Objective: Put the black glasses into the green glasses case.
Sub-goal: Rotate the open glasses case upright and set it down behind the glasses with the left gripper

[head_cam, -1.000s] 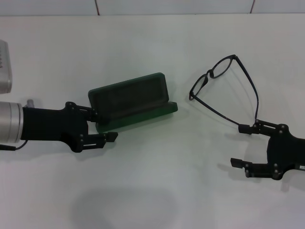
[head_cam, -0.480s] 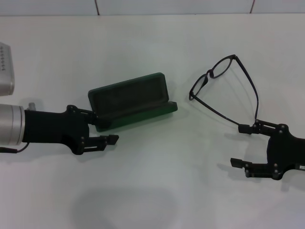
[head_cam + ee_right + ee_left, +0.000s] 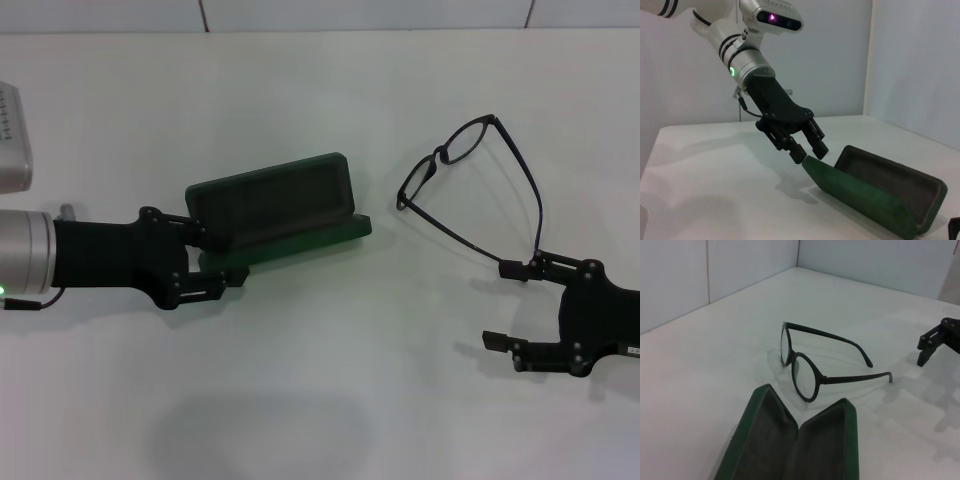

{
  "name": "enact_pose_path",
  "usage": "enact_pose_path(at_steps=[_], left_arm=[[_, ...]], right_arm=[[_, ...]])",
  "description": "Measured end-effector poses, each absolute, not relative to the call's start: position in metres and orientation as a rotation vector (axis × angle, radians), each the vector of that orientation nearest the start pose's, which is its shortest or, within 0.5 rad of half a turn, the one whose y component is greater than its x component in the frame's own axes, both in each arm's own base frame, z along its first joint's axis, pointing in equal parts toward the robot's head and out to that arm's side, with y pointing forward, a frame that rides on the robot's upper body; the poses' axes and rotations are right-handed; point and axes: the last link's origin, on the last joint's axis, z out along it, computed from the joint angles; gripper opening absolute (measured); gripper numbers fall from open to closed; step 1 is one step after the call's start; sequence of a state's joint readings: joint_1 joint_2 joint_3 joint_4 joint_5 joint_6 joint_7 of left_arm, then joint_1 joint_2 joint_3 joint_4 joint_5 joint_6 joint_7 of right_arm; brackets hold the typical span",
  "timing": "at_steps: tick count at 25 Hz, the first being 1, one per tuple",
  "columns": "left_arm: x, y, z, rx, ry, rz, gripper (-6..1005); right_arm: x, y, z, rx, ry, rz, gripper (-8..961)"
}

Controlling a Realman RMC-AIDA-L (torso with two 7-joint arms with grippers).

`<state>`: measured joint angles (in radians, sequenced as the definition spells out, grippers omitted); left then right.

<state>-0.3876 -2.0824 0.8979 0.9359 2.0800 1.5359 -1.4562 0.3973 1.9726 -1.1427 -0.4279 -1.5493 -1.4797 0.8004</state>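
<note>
1. Nearest the robot on the white table [image 3: 320, 400], right side: right gripper [image 3: 507, 305] sat low over the surface with fingers spread wide, nothing between them. Upper fingertip was just beside the tip of one temple arm of the black glasses [image 3: 470, 190]; contact couldn't be confirmed.
2. Left side, about the same depth: left gripper [image 3: 222, 257] was at the near-left end of the green glasses case [image 3: 275, 210]. Fingers were apart, one by the raised lid corner, the other by the base edge. From the right wrist view its fingertips [image 3: 810, 150] sat right at the case end [image 3: 875, 192]; a firm grip couldn't be read.
3. Mid-table: case stood open, lid upright behind the base, dark lining visible [image 3: 790, 450], nothing inside.
4. Farther back and right of the case: glasses lay unfolded on the table [image 3: 812, 365], outside the case, lenses toward the case, temples pointing toward the right gripper [image 3: 935, 342].
</note>
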Motion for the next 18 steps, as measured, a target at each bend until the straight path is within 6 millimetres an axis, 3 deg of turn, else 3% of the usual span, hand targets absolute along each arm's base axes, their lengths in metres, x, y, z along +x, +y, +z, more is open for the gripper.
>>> enact_pose_path(at_steps=[18], left_arm=[[-0.290,0.296,-0.006,-2.869,-0.562,-0.349,473]], right_arm=[[0.299,0.285,-0.022,-2.742,0.128,0.670,814]])
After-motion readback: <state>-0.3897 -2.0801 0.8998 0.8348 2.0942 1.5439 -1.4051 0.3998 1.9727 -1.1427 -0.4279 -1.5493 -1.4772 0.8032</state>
